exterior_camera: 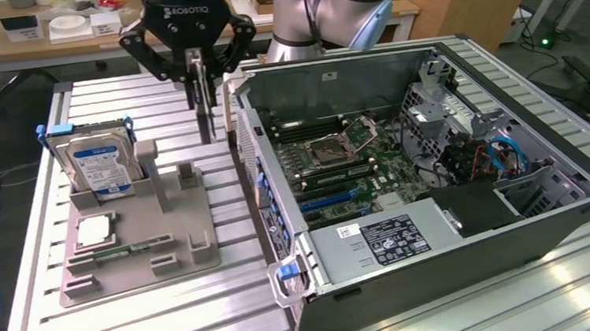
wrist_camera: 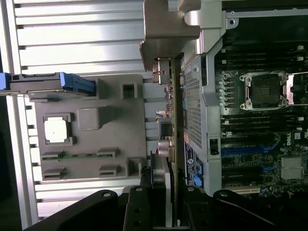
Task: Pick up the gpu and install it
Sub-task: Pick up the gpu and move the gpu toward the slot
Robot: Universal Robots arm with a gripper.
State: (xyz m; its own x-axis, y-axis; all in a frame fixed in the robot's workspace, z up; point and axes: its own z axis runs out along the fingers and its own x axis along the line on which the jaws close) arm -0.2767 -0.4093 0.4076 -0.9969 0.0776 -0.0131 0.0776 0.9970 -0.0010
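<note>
Between hard-drive tray (exterior_camera: 124, 267) and open case (exterior_camera: 473, 278), the jaws grip the gpu (exterior_camera: 203, 117), apparently edge-on.

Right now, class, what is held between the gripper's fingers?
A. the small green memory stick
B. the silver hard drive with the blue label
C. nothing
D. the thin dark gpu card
D: the gripper is closed on the gpu, which hangs edge-on between the gray fixture and the open computer case, while the hard drive stands in the fixture.
</note>
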